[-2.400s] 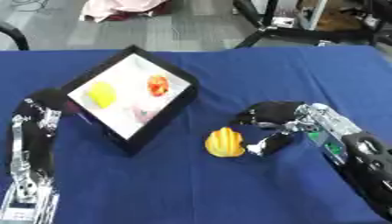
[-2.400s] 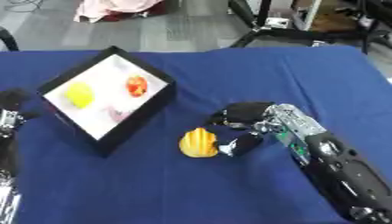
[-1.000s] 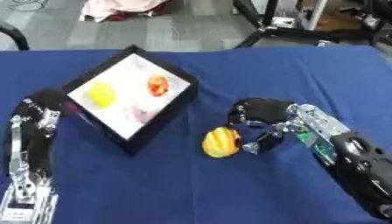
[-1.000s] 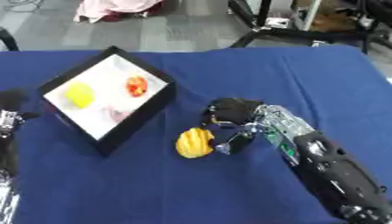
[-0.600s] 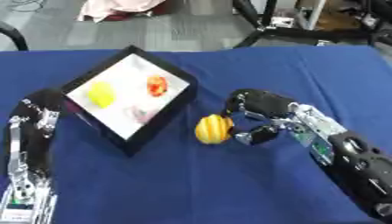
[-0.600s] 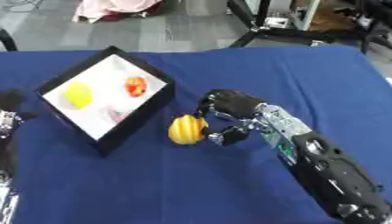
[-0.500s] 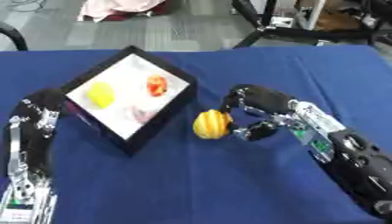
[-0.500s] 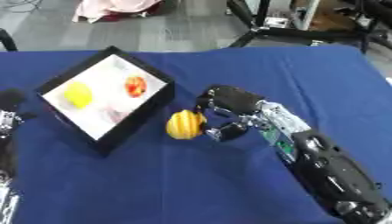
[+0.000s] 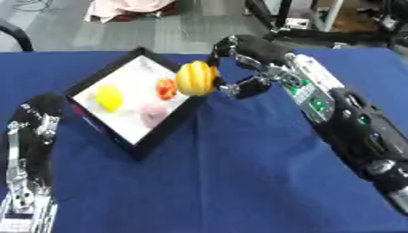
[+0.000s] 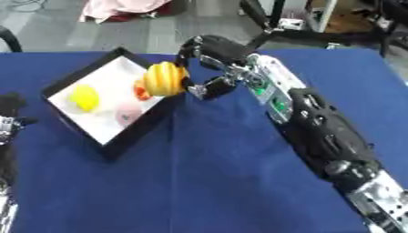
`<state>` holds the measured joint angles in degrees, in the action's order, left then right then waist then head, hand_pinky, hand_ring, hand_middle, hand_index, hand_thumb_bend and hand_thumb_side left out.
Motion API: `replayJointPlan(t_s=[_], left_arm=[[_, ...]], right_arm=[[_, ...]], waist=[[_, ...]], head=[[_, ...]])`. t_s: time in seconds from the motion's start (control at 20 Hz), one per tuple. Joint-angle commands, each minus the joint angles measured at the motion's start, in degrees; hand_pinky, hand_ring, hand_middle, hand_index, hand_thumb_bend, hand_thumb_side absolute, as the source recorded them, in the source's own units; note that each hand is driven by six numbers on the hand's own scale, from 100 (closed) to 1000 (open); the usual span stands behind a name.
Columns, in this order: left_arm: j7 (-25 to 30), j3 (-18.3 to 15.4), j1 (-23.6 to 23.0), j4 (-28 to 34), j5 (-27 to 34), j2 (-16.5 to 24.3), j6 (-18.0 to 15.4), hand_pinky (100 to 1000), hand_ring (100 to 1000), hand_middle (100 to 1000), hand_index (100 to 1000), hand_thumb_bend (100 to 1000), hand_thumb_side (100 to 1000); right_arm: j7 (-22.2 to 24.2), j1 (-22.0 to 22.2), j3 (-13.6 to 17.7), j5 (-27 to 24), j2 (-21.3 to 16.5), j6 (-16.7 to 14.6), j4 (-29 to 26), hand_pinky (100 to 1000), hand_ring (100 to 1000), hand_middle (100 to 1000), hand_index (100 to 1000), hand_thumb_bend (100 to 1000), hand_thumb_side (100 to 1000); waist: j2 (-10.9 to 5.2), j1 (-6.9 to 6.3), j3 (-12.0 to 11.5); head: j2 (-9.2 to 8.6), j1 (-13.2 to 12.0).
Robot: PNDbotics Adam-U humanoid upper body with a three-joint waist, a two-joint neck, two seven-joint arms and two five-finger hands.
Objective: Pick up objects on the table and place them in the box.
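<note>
Left eye view: right hand (image 9: pixel 239 63) is gripping a ribbed yellow fruit (image 9: pixel 195 78), holding it in the air over the right corner of the box (image 9: pixel 132 146). Box is sitting on the blue table (image 9: pixel 239 182), containing a yellow piece (image 9: pixel 108 97), a red piece (image 9: pixel 165 88) and a pink piece (image 9: pixel 152 114).

Right eye view: left arm (image 10: pixel 9 136) is showing at the left edge; can't tell its hand state.

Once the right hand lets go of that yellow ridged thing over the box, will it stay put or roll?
The yellow ridged object looks rounded, so it may well roll a little on landing. The box has raised dark walls, which should stop it. It keeps its shape in the right hand, so it is probably stiff, and it may bump the red item inside.
</note>
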<state>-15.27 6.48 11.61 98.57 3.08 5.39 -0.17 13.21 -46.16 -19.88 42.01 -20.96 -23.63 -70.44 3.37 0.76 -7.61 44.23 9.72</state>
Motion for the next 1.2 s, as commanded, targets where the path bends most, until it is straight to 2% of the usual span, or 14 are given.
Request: replayJointPlan(t_s=[0.05, 0.25, 0.35, 0.4, 0.45, 0.5, 0.55, 0.6, 0.65, 0.8, 1.0, 1.15, 1.2], left_arm=[[0.5, 0.5, 1.1, 1.1, 0.1, -0.2, 0.0, 619, 853, 581, 685, 775, 580], [1.0, 0.9, 1.8, 1.2, 0.2, -0.9, 0.0, 619, 853, 581, 685, 775, 580], [1.3, 1.2, 2.0, 1.3, 0.3, -1.2, 0.1, 619, 853, 581, 685, 775, 580], [1.4, 1.3, 2.1, 1.3, 0.3, -1.3, 0.1, 619, 853, 581, 685, 775, 580], [1.5, 1.3, 2.1, 1.3, 0.3, -1.4, 0.1, 619, 853, 581, 685, 775, 580], [1.5, 1.4, 2.1, 1.3, 0.3, -1.4, 0.1, 619, 853, 581, 685, 774, 580], [1.5, 1.4, 2.1, 1.3, 0.3, -1.5, 0.0, 619, 852, 581, 685, 774, 580], [1.5, 1.4, 2.1, 1.3, 0.3, -1.5, 0.0, 619, 852, 581, 685, 774, 580], [1.5, 1.3, 2.1, 1.2, 0.3, -1.4, 0.0, 619, 853, 581, 685, 774, 580], [1.4, 1.3, 1.8, 1.1, 0.3, -1.3, -0.1, 619, 853, 581, 685, 773, 580], [1.0, 0.9, 1.5, 1.0, 0.1, -0.9, -0.2, 619, 852, 580, 685, 774, 580], [0.7, 0.5, 1.2, 1.0, 0.0, -0.5, -0.3, 619, 852, 580, 685, 772, 579], [0.5, 0.3, 1.1, 1.0, -0.1, -0.3, -0.3, 618, 852, 580, 685, 773, 579]], right_arm=[[0.9, -4.2, 1.8, 2.6, 4.1, 0.1, 7.4, 858, 730, 532, 255, 100, 181], [-0.5, -7.2, 4.7, 10.6, 9.9, 0.0, 17.3, 865, 738, 543, 301, 100, 196], [-2.5, -8.2, 6.5, 15.5, 12.4, 1.2, 21.3, 864, 740, 564, 502, 100, 198], [-3.9, -8.5, 7.3, 17.6, 13.4, 2.2, 23.0, 863, 740, 573, 546, 100, 198], [-5.2, -8.7, 7.9, 19.2, 14.1, 3.0, 24.2, 863, 740, 573, 546, 100, 198], [-6.6, -8.9, 8.6, 20.3, 14.6, 4.1, 25.0, 863, 749, 656, 813, 100, 462], [-8.6, -9.0, 9.2, 21.3, 14.9, 6.1, 25.2, 863, 755, 690, 867, 100, 610], [-10.1, -9.1, 9.4, 21.8, 15.1, 7.8, 25.2, 863, 755, 690, 867, 100, 610], [-11.5, -9.2, 9.5, 21.9, 15.1, 9.0, 24.8, 860, 765, 738, 912, 100, 748], [-14.1, -9.0, 9.5, 19.7, 14.2, 11.1, 22.4, 856, 774, 762, 934, 100, 770], [-14.2, -8.6, 8.5, 13.2, 11.4, 11.9, 16.0, 850, 772, 771, 939, 100, 705], [-13.2, -7.2, 7.8, 6.2, 7.6, 12.2, 7.7, 849, 769, 763, 918, 100, 520], [-12.6, -6.2, 7.7, 3.0, 5.9, 12.3, 4.3, 848, 767, 760, 914, 100, 502]], waist=[[-0.86, -0.61, -0.7], [-0.41, -1.01, -2.1], [-0.27, -1.14, -2.6], [-0.23, -1.18, -2.8], [-0.21, -1.20, -2.9], [-0.20, -1.19, -3.0], [-0.20, -1.15, -3.1], [-0.20, -1.12, -3.1], [-0.23, -1.05, -3.0], [-0.43, -0.78, -2.6], [-0.68, -0.44, -2.0], [-0.91, -0.18, -1.0], [-0.99, -0.01, -0.6]], head=[[-0.11, 0.9], [-0.11, 1.9], [-0.11, 2.5], [-0.11, 2.6], [-0.11, 2.7], [-0.11, 2.8], [-0.11, 2.8], [-0.11, 2.8], [-0.11, 2.7], [-0.11, 2.3], [-0.11, 1.2], [-0.11, 0.1], [-0.11, -0.3]])
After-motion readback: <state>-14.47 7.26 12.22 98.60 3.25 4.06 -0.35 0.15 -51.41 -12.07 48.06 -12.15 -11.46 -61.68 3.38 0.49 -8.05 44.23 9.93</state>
